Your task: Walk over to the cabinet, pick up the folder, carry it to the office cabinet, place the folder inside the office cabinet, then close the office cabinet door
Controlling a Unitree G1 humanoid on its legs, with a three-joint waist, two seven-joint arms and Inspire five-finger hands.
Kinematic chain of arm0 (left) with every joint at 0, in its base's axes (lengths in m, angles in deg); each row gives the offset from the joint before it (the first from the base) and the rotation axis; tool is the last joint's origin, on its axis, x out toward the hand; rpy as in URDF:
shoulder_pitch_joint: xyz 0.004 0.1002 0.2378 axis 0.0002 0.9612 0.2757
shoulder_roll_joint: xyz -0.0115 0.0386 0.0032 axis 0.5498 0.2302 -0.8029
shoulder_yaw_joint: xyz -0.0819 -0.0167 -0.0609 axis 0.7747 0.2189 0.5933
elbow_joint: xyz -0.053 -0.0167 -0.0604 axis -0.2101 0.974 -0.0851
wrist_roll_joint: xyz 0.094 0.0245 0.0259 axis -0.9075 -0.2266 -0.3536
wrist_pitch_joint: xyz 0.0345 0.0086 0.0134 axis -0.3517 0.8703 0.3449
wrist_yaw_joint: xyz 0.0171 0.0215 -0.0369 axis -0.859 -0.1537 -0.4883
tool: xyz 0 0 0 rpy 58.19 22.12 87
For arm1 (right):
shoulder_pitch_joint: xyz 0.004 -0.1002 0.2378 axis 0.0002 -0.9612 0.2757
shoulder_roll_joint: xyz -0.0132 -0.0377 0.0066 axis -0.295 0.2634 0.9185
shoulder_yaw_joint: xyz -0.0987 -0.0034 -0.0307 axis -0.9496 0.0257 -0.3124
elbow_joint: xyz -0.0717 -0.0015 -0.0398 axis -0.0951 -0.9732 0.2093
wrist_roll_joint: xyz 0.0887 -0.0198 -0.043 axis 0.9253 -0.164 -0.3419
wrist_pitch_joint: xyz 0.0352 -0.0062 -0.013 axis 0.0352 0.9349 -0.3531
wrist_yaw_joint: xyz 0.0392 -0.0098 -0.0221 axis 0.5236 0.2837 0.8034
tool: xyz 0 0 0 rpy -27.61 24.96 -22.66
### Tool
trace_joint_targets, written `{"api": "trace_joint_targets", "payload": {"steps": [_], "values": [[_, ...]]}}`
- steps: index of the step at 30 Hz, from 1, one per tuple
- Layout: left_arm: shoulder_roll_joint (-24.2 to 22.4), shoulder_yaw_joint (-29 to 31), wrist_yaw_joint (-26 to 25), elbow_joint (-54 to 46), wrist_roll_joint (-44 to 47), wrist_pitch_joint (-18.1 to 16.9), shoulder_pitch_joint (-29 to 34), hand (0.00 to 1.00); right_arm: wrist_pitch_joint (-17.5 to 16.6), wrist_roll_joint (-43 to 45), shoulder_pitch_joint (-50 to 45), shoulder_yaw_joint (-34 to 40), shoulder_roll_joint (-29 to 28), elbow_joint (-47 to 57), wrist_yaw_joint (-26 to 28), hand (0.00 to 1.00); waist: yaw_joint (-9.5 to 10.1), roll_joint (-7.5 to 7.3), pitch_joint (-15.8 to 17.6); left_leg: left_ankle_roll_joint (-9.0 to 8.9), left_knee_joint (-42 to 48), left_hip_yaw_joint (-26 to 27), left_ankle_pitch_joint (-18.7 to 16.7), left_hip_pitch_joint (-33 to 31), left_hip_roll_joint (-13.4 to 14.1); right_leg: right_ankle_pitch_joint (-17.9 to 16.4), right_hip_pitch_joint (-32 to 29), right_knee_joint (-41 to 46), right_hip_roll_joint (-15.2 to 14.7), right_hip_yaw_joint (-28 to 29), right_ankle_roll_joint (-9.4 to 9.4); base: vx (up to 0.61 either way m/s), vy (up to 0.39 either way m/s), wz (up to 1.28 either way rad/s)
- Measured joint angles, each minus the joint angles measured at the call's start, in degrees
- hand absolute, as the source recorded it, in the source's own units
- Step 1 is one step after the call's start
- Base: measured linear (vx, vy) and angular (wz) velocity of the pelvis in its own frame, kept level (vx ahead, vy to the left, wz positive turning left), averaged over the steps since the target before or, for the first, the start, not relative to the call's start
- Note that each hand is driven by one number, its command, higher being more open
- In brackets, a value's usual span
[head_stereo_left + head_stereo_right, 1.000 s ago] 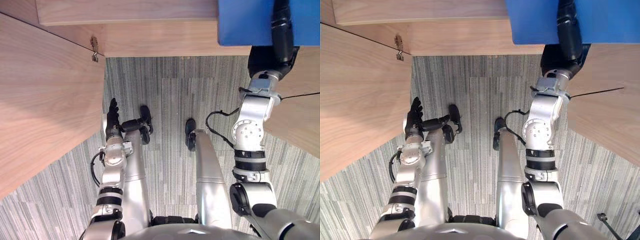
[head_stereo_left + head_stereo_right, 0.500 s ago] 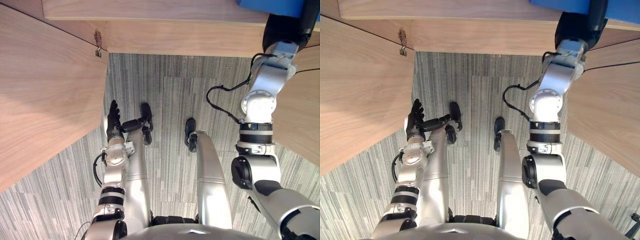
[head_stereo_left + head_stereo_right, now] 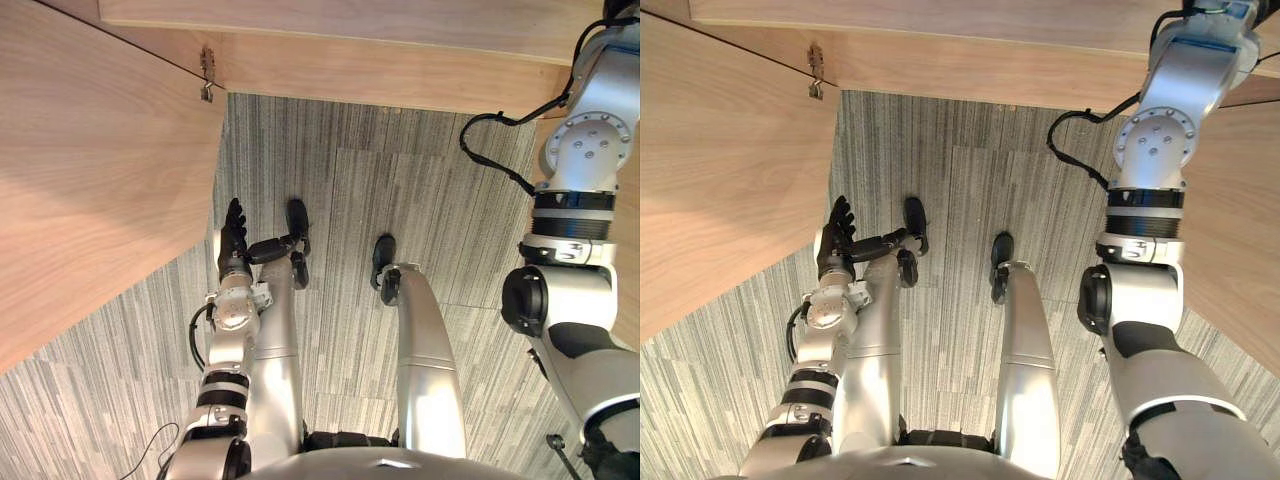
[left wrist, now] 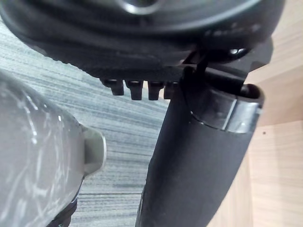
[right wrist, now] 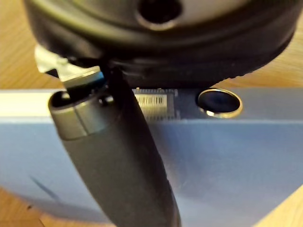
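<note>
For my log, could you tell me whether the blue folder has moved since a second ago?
Yes, forward: the blue folder, in the right hand, has crossed the front edge of the cabinet.

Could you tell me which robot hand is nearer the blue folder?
Right: the right robot hand is letting go of the flat blue folder, thumb across it. The left robot hand hangs beside the wooden door.

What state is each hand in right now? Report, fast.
Left hand: open, fingers straight, holding nothing.
Right hand: partly open, letting go of the blue folder, thumb across its face.
</note>
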Motion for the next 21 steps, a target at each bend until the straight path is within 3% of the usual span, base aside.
{"api": "trace_joint_targets", "payload": {"steps": [8, 17, 21], "values": [[0.5, -0.3, 0.4, 0.0, 0.0, 0.0, 0.7, 1.0, 2.5, -0.5, 0.0, -1.4, 1.3, -2.4, 0.0, 1.0, -0.04, 0.05, -0.3, -0.05, -0.6, 0.1, 0.6, 0.2, -0.2, 0.0, 0.1, 0.0, -0.3, -0.3, -0.01, -0.03, 0.042, 0.03], [0.9, -0.2, 0.4, 0.0, 1.1, 0.0, 1.0, 1.0, 2.7, -0.6, 0.0, -2.1, 1.5, -2.7, 0.1, 1.0, -0.1, 0.04, -0.3, -0.04, -0.6, 0.2, 0.6, 0.2, -0.2, 0.0, 0.1, 0.0, -0.4, -0.2, -0.06, -0.02, 0.034, 0.0], [1.0, -0.4, 0.6, 0.1, 1.1, 0.2, 1.1, 1.0, 4.2, -4.9, -1.1, -3.9, 2.9, -2.7, 1.2, 1.0, -0.22, 0.03, -0.4, -0.05, -0.6, 0.3, 0.6, 0.5, -0.1, 0.0, 0.4, -0.1, -0.3, -0.2, -0.08, -0.02, 0.026, 0.0]]}}
